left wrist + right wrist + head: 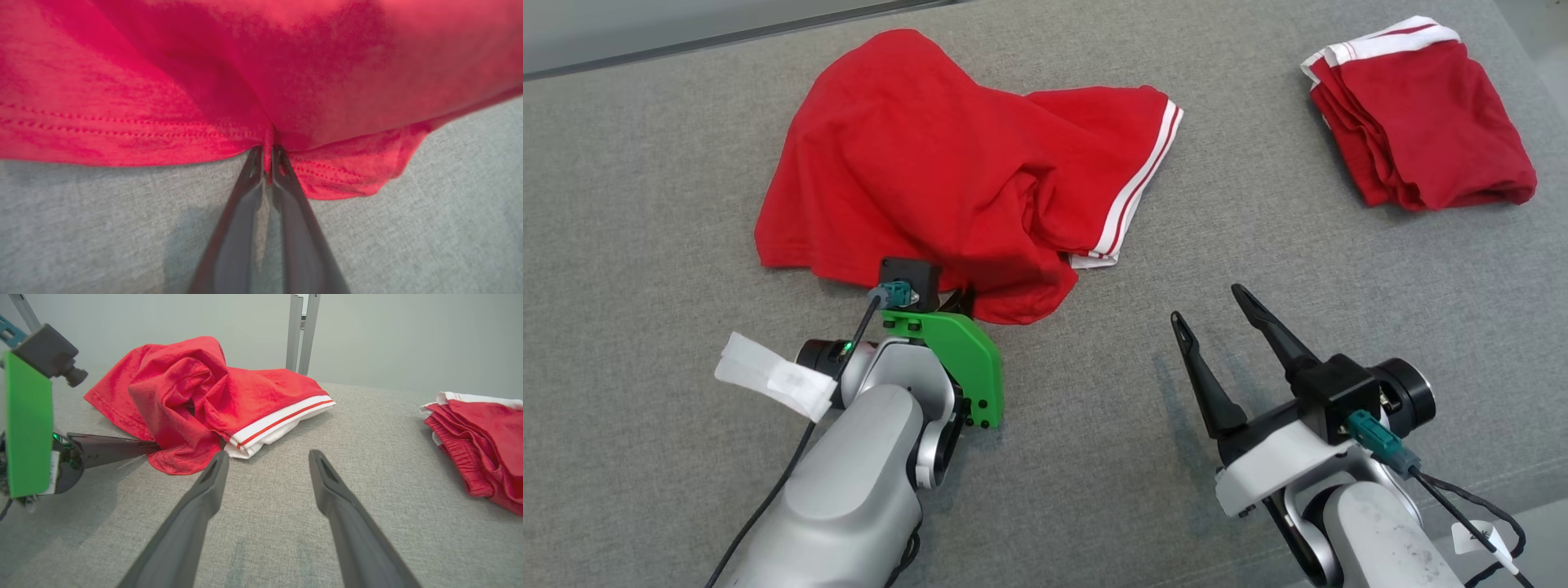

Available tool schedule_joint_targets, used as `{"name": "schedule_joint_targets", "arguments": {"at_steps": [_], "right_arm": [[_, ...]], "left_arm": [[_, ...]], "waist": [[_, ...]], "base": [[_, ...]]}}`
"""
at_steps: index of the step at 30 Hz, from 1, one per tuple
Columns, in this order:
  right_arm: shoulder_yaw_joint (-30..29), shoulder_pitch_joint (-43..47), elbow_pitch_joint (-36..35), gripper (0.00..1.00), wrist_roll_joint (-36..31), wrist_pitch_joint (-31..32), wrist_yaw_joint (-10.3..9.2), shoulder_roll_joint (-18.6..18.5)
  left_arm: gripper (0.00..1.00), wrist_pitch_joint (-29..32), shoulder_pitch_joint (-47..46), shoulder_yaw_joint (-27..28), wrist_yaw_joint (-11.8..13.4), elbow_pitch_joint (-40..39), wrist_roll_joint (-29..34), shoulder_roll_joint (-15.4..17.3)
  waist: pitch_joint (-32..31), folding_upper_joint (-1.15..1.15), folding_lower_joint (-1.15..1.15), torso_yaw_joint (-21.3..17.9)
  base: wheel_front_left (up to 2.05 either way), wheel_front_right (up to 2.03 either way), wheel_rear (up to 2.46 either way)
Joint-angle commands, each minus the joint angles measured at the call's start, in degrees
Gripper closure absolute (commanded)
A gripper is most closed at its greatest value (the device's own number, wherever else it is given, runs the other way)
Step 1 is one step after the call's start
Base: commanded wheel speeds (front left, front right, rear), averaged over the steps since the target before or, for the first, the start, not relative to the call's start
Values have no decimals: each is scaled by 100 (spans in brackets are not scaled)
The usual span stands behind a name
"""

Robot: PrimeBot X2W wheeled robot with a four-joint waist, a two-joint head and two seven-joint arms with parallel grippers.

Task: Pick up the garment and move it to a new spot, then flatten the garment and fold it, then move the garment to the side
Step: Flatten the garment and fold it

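My left gripper (267, 154) was pressed together on the stitched hem (122, 130) of the crumpled red knit garment with white-striped trim (947, 163), heaped just ahead of my fingertips on the grey woven surface (1094, 457). I judged that pinching this near edge gave me a hold to lift and carry it. My right gripper (1207, 302) hung spread and empty beside it, while my own wrist hid the pinch from my head, and the folds hid how many layers I held.
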Motion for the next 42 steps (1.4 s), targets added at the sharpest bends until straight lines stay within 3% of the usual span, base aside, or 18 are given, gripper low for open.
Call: {"name": "schedule_joint_targets", "arguments": {"at_steps": [1, 8, 17, 25, 26, 33, 42], "right_arm": [[-23, -46, 15, 0, -18, -47, -9, 6], [-93, -39, 31, 0, -52, -55, -9, 21], [-148, 101, 6, 0, -83, 9, -9, 23], [-182, 160, -33, 0, -73, 59, -9, 28], [-182, 160, -33, 0, -73, 59, -9, 28], [-252, 262, -88, 0, -83, 94, -9, -16], [-305, 362, -170, 0, -57, 132, -9, -75]], "left_arm": [[100, 20, 53, -72, -25, 93, 57, 34], [100, -414, 47, 37, 38, -407, 103, 161], [100, -519, 348, 583, 621, -2312, 87, 917], [100, -95, 687, 1133, 1379, -4372, 342, 1855], [100, -95, 687, 1133, 1379, -4372, 342, 1855], [100, 636, 1142, 1471, 2106, -5950, 593, 2548], [100, 1482, 1275, 1132, 2325, -7312, 928, 2983]], "waist": [[4, 0, 0, 26], [-67, 0, 0, 272], [-299, 0, 0, 650], [-466, 0, 0, 801], [-466, 0, 0, 801], [-593, 0, 0, 814], [-648, 0, 0, 777]], "base": [[0, 0, 0], [0, 0, 0], [0, 0, 0], [0, 0, 0], [0, 0, 0], [0, 0, 0], [0, 0, 0]]}}
